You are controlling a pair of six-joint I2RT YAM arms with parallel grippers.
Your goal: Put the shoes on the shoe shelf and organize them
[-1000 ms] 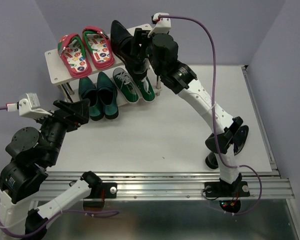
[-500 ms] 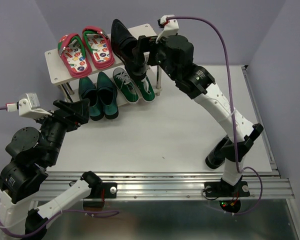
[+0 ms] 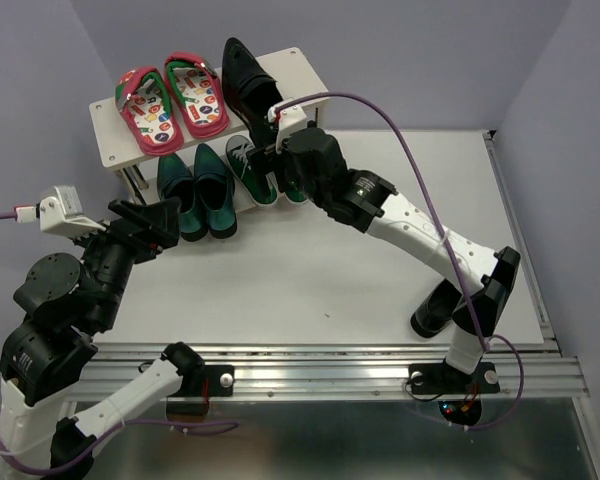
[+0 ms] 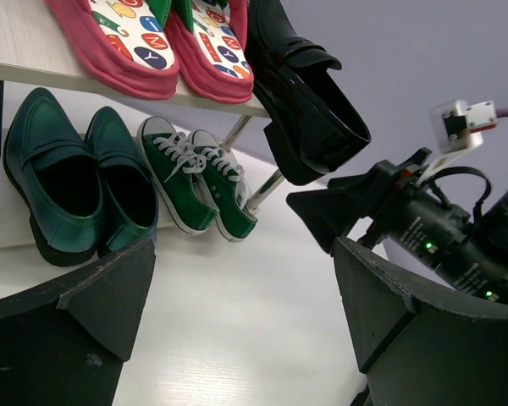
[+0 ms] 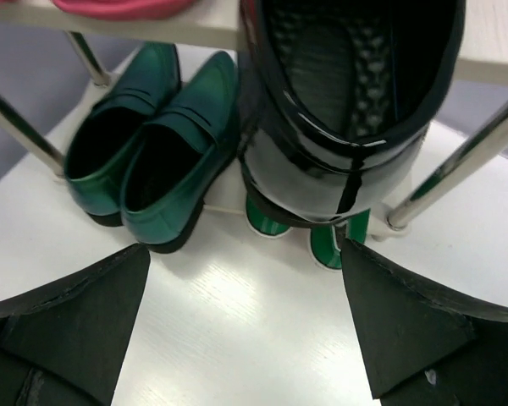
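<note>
Black shoe on shelf, toe rearward

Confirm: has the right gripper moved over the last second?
Yes. The right gripper has backed off the black shoe on the top board of the shoe shelf, toward the bottom of the top view, jaws open.
</note>
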